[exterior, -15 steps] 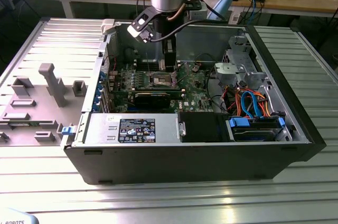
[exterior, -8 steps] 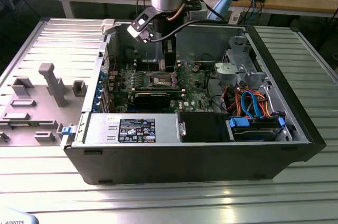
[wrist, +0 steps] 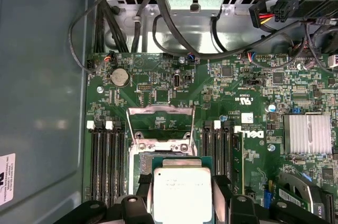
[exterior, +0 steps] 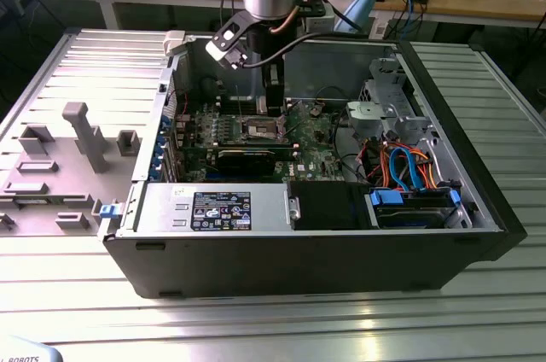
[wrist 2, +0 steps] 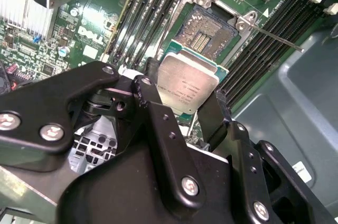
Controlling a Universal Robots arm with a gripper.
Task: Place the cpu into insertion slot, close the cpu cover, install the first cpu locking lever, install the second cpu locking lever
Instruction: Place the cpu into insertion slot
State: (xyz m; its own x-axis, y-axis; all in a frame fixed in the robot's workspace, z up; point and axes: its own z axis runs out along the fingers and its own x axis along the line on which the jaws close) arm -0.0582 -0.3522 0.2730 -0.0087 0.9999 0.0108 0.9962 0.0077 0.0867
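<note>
We look at a worktop (exterior: 324, 319) of ribbed silver metal slats. On it lies an open computer case (exterior: 299, 255), black-walled, resting on its side with the open face up, and it takes the middle and the exterior view's right. Toward the exterior view's left, several grey fixture blocks (exterior: 85, 136) stand on the slats near the case. A small blue clip (exterior: 107, 210) sits at the case's near corner.

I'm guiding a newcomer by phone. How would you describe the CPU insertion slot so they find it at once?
Inside the open computer case, find the green motherboard. Between its long black memory slots sits the insertion slot, close to the cpu in the gripper. It alone is square, silver-rimmed, dark-centred.
</note>
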